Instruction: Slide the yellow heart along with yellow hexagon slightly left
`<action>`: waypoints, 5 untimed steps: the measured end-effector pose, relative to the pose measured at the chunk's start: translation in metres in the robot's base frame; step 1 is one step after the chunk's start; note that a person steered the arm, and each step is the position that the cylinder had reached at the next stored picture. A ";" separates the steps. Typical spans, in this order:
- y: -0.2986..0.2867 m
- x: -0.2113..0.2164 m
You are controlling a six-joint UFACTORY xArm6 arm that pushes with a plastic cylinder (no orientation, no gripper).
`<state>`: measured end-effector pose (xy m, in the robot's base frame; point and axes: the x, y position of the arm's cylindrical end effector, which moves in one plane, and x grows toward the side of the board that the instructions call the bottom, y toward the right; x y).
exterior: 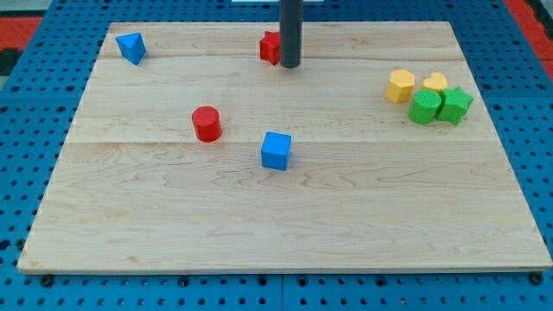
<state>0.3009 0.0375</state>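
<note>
With no pincer to open or close, our tip (289, 66) beside the red block (270, 47) sits well apart from the yellow hexagon (400, 86) and yellow heart (435, 83), and pushing those left risks dragging along the two green blocks (425, 106) touching them.

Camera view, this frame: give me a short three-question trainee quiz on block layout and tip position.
1. True or false: my tip touches the yellow hexagon.
2. Which block sits beside my tip? A) blue cube B) red block C) red cylinder
3. Fill in: the yellow heart lies partly behind two ____ blocks.

Key: 1 false, it stands far to the view's left of it; 2 B; 3 green.
</note>
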 end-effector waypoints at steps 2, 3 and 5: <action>0.015 0.017; 0.015 0.017; 0.065 -0.016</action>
<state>0.2847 0.1023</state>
